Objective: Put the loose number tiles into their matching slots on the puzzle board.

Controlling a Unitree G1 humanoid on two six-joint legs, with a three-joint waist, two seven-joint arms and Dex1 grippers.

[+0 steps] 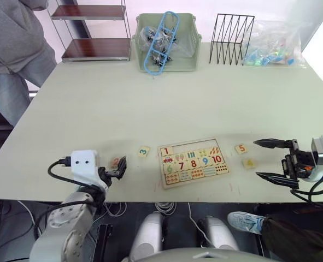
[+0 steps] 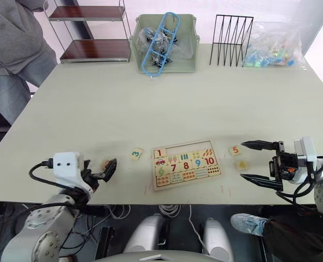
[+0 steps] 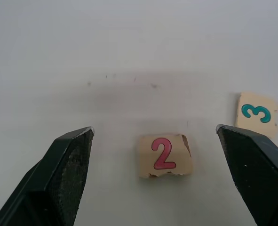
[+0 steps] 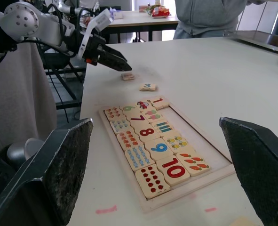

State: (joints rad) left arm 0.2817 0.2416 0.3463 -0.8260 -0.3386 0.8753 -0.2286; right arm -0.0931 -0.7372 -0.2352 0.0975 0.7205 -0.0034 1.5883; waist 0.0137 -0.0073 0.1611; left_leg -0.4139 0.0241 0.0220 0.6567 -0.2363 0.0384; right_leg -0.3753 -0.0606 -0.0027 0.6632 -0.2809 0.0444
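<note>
Table [image 1: 150,103], pale, with puzzle board [image 1: 193,162] near the front edge, centre. Tile 1 [image 1: 166,150] seated in the board's top row, far left slot; remainder of that row bare. Lower rows filled with picture tiles and 6 to 10. Tile 3 [image 1: 144,152] loose, flat, just left of the board. Tile 2 [image 3: 165,156] loose, flat, further left, with a chipped near edge; lying between the fingers of left gripper [image 1: 117,168], touching neither. Left gripper spread wide, low over the table, holding nothing. Tile 5 [image 1: 241,148] loose, flat, just right of the board. Tile 4 [image 1: 249,162] loose, flat, nearer the front edge than tile 5, beside it. Right gripper [image 1: 273,160] spread wide, empty, fingers pointing toward the board, tips just right of tiles 4 and 5, apart from both. Far edge: green bin [image 1: 166,42] holding bagged items and a blue clip, black wire rack [image 1: 232,39], clear bag [image 1: 273,46] of coloured pieces. Person in grey [image 1: 13,49] standing at the far left corner.
</note>
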